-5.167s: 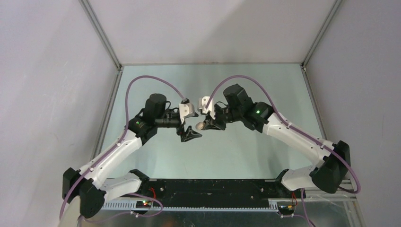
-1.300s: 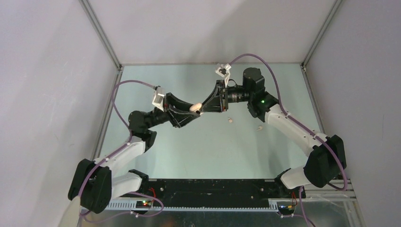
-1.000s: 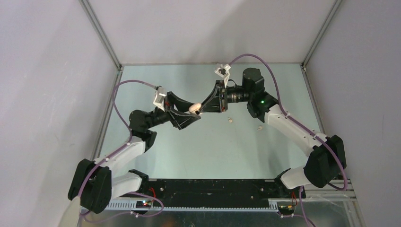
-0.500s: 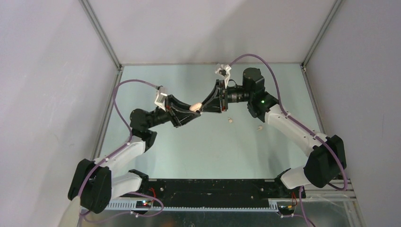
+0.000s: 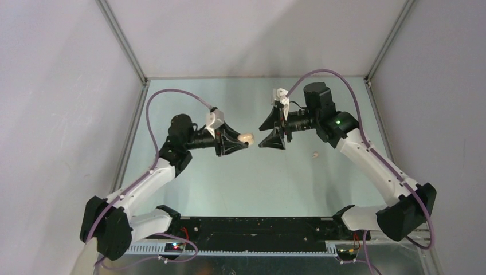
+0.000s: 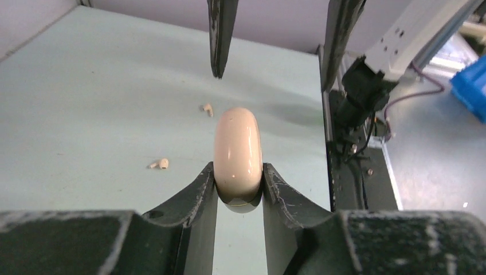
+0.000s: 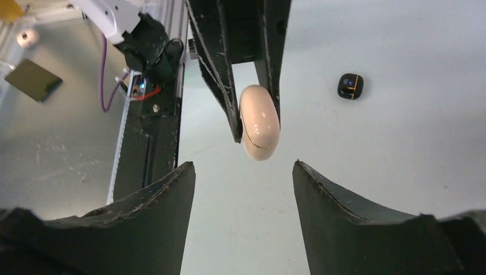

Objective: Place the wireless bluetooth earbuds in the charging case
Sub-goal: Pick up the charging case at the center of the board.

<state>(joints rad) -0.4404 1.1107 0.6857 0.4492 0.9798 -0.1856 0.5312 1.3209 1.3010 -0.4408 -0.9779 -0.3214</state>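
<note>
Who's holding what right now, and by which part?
Left gripper clamps the cream charging case across one end, the rest sticking out. Right gripper is open, holding nothing.

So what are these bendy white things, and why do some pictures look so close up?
They are two robot arms, the left arm and the right arm, bolted to a pale green table. One picture looks down from above; the other two come from little cameras on each wrist. The left arm's jaws pinch a cream charging case, closed. The right arm's jaws stand open, facing it without touching. Two off-white earbuds lie on the table, and a small black object too.
</note>
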